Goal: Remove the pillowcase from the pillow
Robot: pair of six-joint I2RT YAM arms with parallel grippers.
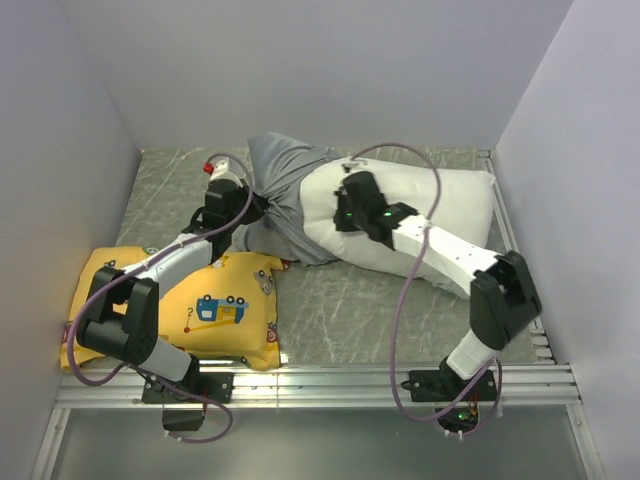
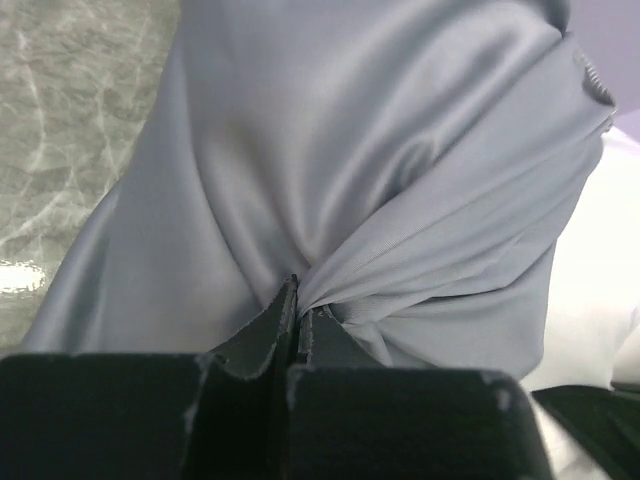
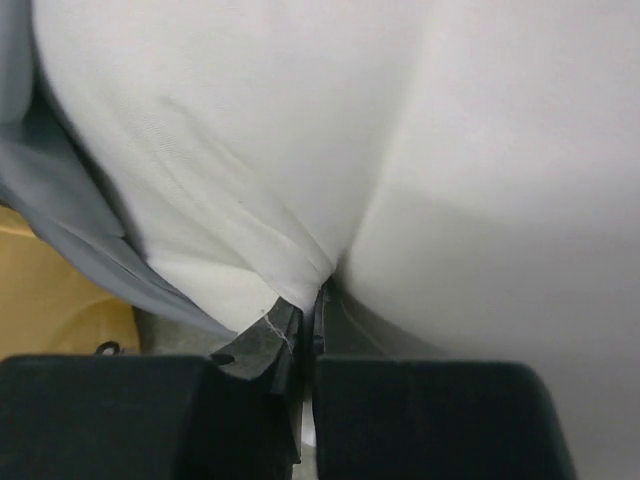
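Marbled table [image 1: 350,305]; left hand [image 2: 298,305] tight on pillowcase [image 2: 330,150], right hand [image 3: 312,305] tight on pillow [image 3: 420,150]; pinches plain only in wrist views

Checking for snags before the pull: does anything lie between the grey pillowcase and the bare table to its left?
Nothing visible does. The left pincer is shut on the pillowcase, with bare table beyond it. The yellow cushion lies toward the near edge, beside that path, not across it.
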